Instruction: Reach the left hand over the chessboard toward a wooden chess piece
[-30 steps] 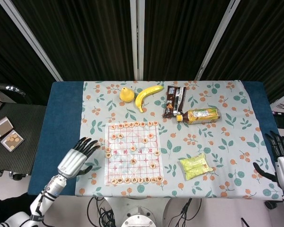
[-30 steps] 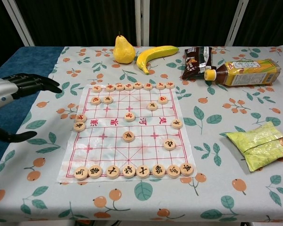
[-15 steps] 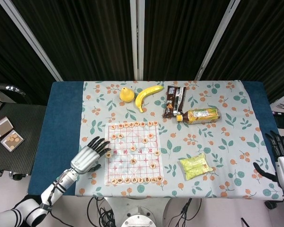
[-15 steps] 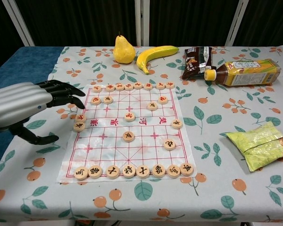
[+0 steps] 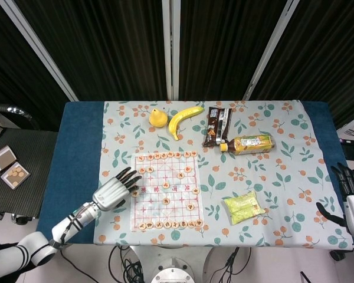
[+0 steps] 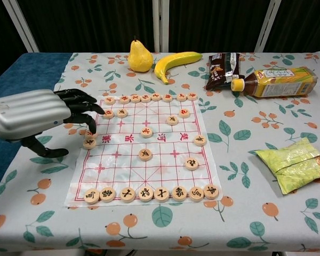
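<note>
A paper chessboard [image 6: 144,152] [image 5: 166,190] lies on the floral cloth, with round wooden pieces in a far row, a near row [image 6: 152,193] and scattered between. My left hand [image 6: 40,114] [image 5: 116,190] hovers at the board's left edge, open, fingers spread and dark fingertips [image 6: 93,111] over the leftmost column. A wooden piece [image 6: 89,143] sits just under those fingertips; another beside it is partly hidden by them. My right hand [image 5: 351,191] hangs open off the table's right edge, seen only in the head view.
Behind the board lie a pear [image 6: 140,56], a banana [image 6: 175,61], a dark snack packet [image 6: 222,69] and a tea bottle [image 6: 274,81] on its side. A green packet [image 6: 293,162] lies right of the board.
My left hand has moved right from the blue table edge to the board's left edge, fingertips now over the leftmost pieces. The right hand has stayed put.
</note>
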Controlling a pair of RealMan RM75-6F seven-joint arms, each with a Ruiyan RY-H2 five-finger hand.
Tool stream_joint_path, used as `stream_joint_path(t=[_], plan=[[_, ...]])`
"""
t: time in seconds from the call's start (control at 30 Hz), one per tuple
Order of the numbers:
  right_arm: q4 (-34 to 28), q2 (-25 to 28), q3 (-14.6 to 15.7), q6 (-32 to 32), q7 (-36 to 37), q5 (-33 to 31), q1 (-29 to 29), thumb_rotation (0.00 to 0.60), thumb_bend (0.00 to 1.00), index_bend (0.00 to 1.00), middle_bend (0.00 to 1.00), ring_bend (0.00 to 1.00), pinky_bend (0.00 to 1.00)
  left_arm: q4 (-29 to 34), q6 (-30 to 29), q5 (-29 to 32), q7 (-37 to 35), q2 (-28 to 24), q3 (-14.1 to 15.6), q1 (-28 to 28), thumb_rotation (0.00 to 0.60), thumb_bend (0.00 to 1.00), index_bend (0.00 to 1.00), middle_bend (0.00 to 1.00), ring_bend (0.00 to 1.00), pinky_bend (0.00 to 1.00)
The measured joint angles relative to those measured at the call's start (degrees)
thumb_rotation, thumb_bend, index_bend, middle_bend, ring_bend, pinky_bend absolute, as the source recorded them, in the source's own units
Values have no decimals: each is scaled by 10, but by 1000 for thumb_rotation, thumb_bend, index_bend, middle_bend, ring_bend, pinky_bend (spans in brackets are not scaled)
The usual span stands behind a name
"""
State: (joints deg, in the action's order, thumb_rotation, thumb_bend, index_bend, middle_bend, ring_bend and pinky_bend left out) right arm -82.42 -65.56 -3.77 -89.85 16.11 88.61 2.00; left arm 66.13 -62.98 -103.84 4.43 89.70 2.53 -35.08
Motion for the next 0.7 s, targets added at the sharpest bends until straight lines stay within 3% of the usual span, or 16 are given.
stream_joint_path(t=[0.7], plan=[[-13,-2,0,17,-28,-7,6,600,145,0,0,0,0,-88,-34,-35,-16,32,32,-42,600,282,376,101,0,0]])
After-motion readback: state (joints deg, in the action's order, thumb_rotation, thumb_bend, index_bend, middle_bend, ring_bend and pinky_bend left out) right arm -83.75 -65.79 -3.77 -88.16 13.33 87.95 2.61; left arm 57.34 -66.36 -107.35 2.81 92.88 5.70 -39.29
